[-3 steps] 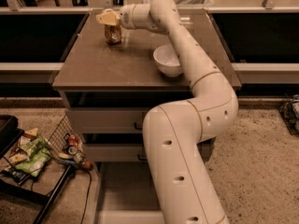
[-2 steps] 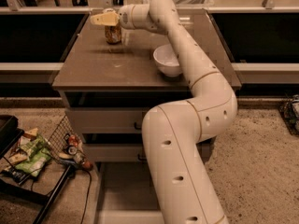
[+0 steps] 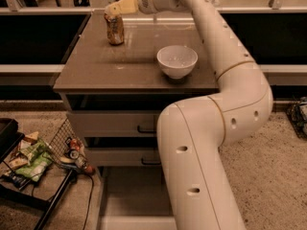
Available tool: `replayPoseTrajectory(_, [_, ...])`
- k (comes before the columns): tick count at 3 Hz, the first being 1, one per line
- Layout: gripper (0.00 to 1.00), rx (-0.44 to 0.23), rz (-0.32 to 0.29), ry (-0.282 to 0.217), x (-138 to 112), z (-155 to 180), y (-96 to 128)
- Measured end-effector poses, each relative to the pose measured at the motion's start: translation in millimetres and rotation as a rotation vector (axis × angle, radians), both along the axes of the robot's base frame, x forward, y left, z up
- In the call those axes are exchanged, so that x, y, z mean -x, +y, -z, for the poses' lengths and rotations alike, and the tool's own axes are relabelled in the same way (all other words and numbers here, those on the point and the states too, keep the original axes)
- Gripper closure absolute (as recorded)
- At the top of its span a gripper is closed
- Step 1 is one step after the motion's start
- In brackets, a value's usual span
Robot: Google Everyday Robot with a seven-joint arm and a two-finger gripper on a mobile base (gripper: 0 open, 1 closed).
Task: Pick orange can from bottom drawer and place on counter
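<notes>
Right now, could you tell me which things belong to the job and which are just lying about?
Job: orange can, upright on the counter; open bottom drawer; gripper just above the can.
Lying about: white bowl on counter; litter on the floor.

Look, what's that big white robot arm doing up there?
The robot's white arm reaches across the glossy grey-brown counter, its gripper at the top of the small orange-brown drink can. The can stands upright on the counter's back left, apart from the round white bowl. The shallow grey bottom drawer below is pulled out.
</notes>
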State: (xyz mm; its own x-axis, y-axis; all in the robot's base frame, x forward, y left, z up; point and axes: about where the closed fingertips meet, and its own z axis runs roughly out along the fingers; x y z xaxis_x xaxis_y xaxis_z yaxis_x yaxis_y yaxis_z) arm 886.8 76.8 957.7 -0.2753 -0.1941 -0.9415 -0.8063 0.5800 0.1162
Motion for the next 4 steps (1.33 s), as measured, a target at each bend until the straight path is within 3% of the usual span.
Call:
replayPoseTrajectory(1, [0.00, 0.099, 0.103, 0.013, 19.1, -32.8, -75.7])
replayPoseTrajectory(2, [0.00, 0.128, 0.301, 0.010, 44.7, -83.9, -173.2])
replayPoseTrajectory(3, [0.00, 0.072, 0.502, -0.081, 73.7, -147.1, -250.1])
replayPoseTrajectory(4, [0.00, -0.028, 0.674, -0.178, 135.1, -208.0, -321.7])
